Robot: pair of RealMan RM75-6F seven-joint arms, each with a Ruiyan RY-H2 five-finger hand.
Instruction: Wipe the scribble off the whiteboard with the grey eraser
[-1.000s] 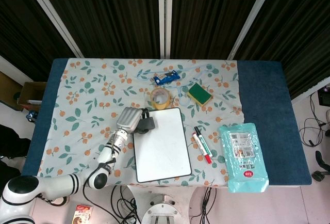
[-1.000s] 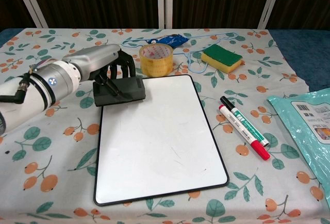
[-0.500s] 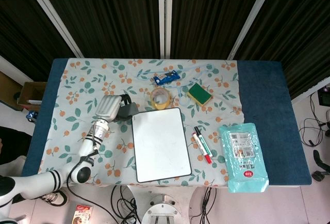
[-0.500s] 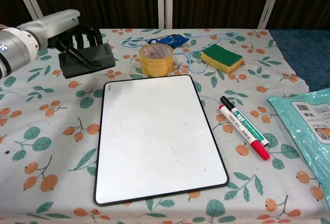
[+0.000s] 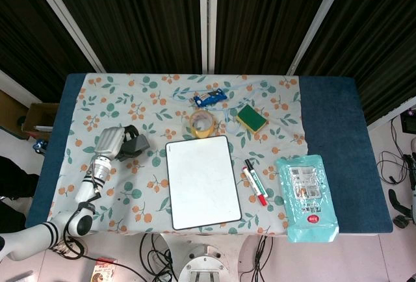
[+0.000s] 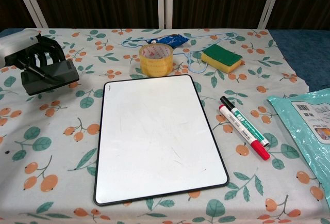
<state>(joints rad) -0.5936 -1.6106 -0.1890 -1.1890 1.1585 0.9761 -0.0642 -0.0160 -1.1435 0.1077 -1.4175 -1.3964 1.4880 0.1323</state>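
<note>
Overhead first: left hand [image 5: 110, 141] sits well left of the whiteboard [image 5: 202, 181], fingers curled over the eraser [image 5: 135, 147], which is held just above the floral cloth [image 5: 97, 100] apart from the board. The board shows white, with no bold scribble to be made out from this height, so the eraser's place off to the side reads as wiping done and the tool being carried clear or set down. Tape [image 5: 202, 123], a sponge [image 5: 251, 118], a blue packet [image 5: 209, 99], two markers [image 5: 255, 181] and a wipes pack [image 5: 307, 196] lie around the board's top and right, none touching it. The right hand's dark fingers show at the right edge.

Chest view: the left hand [image 6: 36, 53] shows at the left edge, dark fingers gripping the eraser [image 6: 50, 76] from above; its pad hangs just over the cloth. The whiteboard [image 6: 160, 136] carries only faint thin streaks, likely residue. It lies flat in the middle, within easy reach. The markers [image 6: 244, 126] lie side by side just right of it, capped. Here the right hand is absent
</note>
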